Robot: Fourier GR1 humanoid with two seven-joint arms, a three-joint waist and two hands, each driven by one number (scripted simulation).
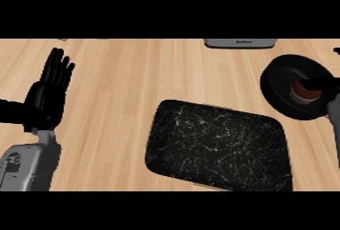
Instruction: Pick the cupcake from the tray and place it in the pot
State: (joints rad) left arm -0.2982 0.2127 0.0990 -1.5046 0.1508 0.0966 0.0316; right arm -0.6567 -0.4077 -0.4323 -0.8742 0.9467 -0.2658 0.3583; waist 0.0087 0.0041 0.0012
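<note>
The cupcake [306, 93], brown on top with a pale wrapper, sits inside the black pot [279, 92] at the right edge of the counter. My right hand [323, 81] reaches in over the pot from the right and lies across the cupcake's top; black on black, its grip is hidden. Below the pot, the grey right forearm [334, 119] runs along the view's edge. The dark speckled tray [219, 146] lies in the lower middle with nothing on it. At the far left my left hand [48, 96] rests open and upright.
A grey appliance [239, 43] stands at the counter's far edge, above the tray. Bare wooden counter [133, 76] stretches between my left hand and the tray.
</note>
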